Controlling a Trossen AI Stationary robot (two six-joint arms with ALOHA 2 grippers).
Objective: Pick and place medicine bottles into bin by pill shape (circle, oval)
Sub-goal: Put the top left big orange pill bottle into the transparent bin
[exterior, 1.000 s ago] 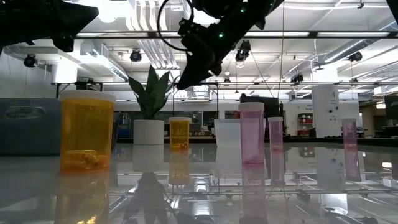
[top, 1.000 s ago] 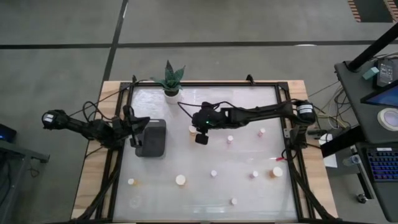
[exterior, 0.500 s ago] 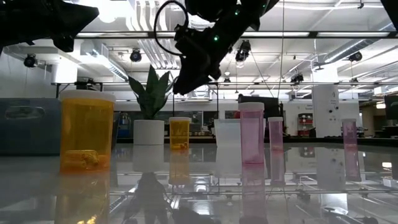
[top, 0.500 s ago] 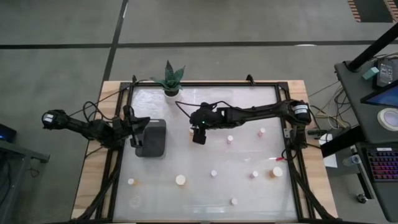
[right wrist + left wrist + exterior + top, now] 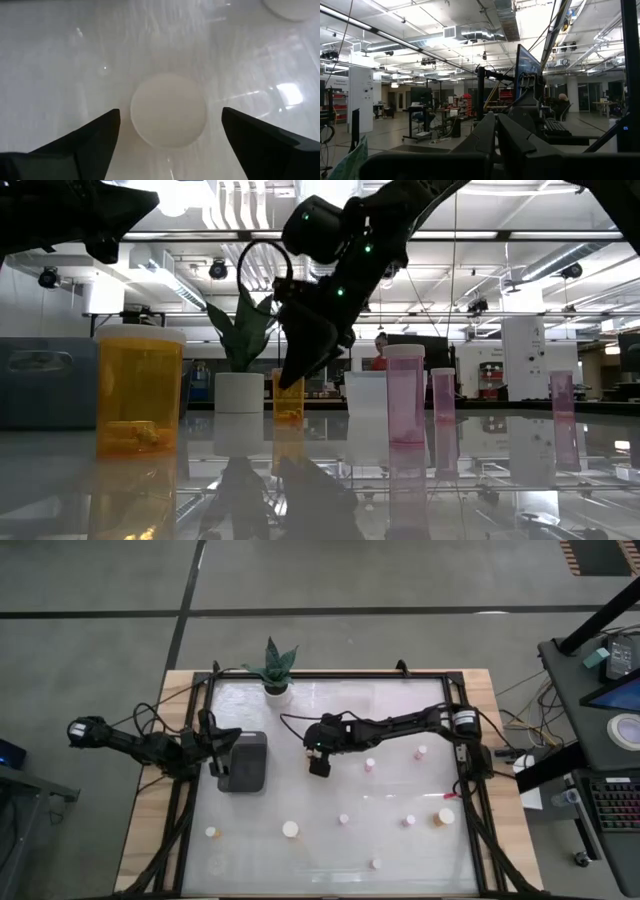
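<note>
Right hand (image 5: 170, 125) hangs with fingers spread wide over a white-capped medicine bottle (image 5: 169, 110), the cap centred between them on the worktop (image 5: 330, 840); contact, if any, cannot be judged. Left hand (image 5: 212, 750) is closed, empty, beside the dark bin (image 5: 244, 761).

A grey concrete floor (image 5: 330, 580) crossed by dark seams surrounds a pale wooden table (image 5: 142, 802) in a large industrial hall. A dark desk (image 5: 590, 755) carrying a keyboard (image 5: 612, 802) and a roll of tape (image 5: 626, 730) stands along 1 side. Overhead, silver ventilation ducts (image 5: 480, 32) and pipes run beneath a white ceiling hung with bright lamps (image 5: 216, 270). Farther back stand monitors on stands (image 5: 526, 62), red shelving (image 5: 506, 94) and a white pillar (image 5: 522, 358).
</note>
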